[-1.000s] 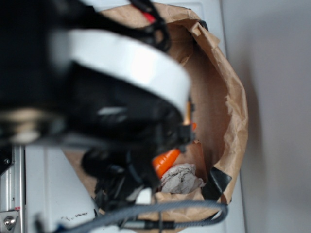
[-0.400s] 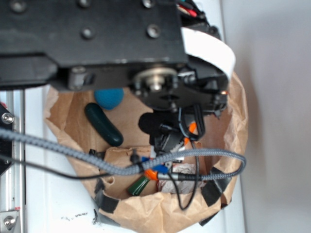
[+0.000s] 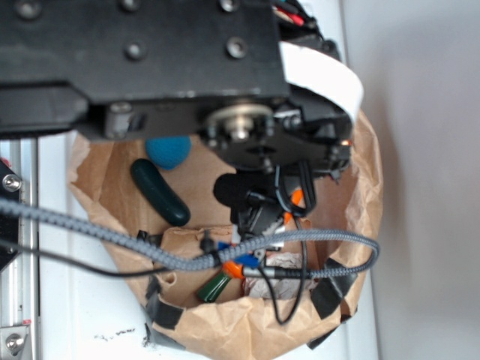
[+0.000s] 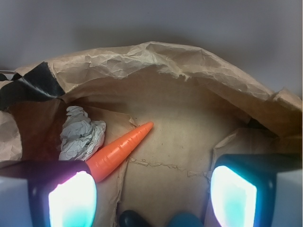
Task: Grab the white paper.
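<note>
The white paper [image 4: 80,135] is a crumpled greyish wad lying at the front, right of the middle, inside the brown paper bag [image 4: 189,66], against its wall. An orange toy carrot [image 4: 120,151] lies beside it, its thick end touching the wad and its tip pointing right. My gripper [image 4: 152,198] is open above the bag floor, with bare brown paper between the glowing pads [image 4: 71,198]. The wad is straight ahead of the left finger. In the exterior view much of the paper [image 3: 285,261] shows under cables, and the arm hides most of the gripper.
A blue ball [image 3: 169,150] and a dark green oblong toy [image 3: 159,191] lie in the bag's other half. The bag wall [image 3: 367,187] with black tape [image 3: 330,292] rings everything. A grey cable [image 3: 112,240] crosses the bag, and a smooth white strip [image 3: 322,79] curves on the arm.
Since a second ago the arm has swung across the exterior view and now stands over the bag's top half. Over the last half second nothing moved.
</note>
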Motion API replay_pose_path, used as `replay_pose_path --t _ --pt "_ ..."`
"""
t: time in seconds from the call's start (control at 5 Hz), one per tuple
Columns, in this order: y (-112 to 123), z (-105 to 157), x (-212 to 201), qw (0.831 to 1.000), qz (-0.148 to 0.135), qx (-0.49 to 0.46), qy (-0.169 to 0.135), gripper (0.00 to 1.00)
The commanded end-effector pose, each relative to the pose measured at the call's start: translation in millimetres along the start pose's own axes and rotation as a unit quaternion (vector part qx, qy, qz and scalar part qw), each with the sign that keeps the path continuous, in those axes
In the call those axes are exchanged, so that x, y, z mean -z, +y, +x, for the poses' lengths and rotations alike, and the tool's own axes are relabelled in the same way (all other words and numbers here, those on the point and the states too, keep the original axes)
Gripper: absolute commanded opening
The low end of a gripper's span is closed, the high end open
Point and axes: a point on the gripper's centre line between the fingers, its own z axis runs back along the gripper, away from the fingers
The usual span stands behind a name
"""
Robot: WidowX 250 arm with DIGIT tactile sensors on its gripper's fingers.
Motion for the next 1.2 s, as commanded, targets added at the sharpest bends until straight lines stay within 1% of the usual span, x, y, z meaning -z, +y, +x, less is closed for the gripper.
replay_pose_path --t 0.0,0.2,0.4,0.6,0.8,1.0 --pt "14.9 1.8 38.3 0.998 0.030 0.035 -0.032 1.00" --pt "7.8 -9.9 50.4 0.996 0.030 0.079 -0.020 1.00" --pt "-9.0 -15.4 53.6 0.992 -0.005 0.129 -0.013 1.00" --pt "-25.6 -9.6 53.0 0.986 -0.048 0.162 -0.015 1.00" --pt "-40.1 -5.7 59.9 0.981 -0.064 0.184 -0.027 1.00" --pt "-54.9 -4.7 66.8 0.972 -0.069 0.216 -0.058 1.00"
